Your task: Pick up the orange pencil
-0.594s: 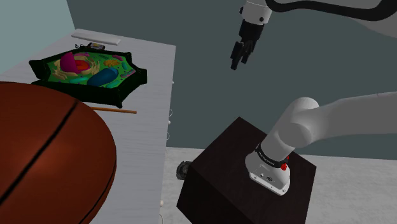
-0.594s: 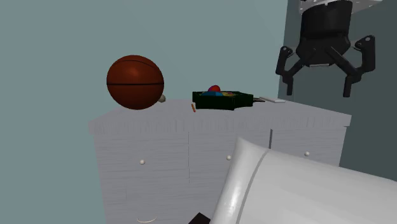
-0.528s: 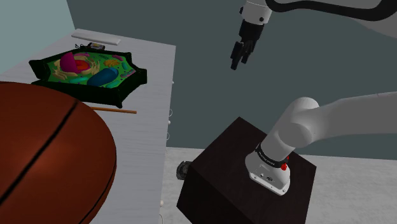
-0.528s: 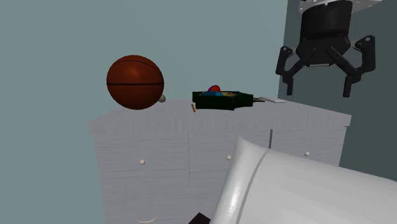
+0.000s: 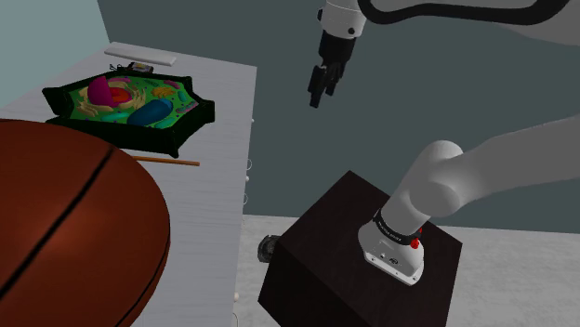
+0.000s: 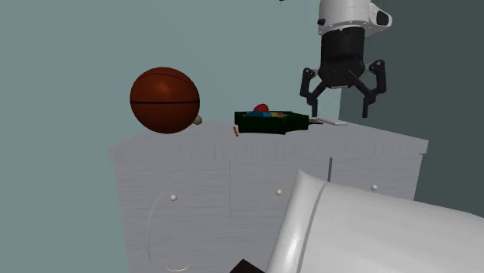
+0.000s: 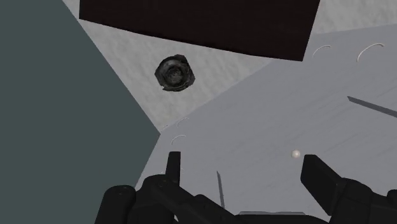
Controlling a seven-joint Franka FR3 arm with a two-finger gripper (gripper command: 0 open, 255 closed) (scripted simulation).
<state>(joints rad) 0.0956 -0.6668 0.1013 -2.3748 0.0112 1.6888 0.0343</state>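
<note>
My gripper (image 6: 338, 105) hangs spread and empty off the dresser's (image 5: 223, 186) edge. The pencil (image 5: 167, 161) lies beside the tray (image 5: 195, 119), which I might bump.

On the table (image 5: 209, 204), in the shoulder view, the ball (image 5: 65, 223) sits nearest the camera at the lower left. The pencil (image 5: 167, 162) lies just beyond it, between the ball and the tray (image 5: 130, 102), which stands farther back. Behind the tray, at the table's far end, lies a flat slab (image 5: 139, 53). The tool (image 5: 319, 88) hangs in the air off the table's right edge, apart from everything. The stand (image 5: 316, 269) sits on the floor (image 5: 502, 279) right of the table, with a small round object (image 5: 270, 247) on the floor between them.
</note>
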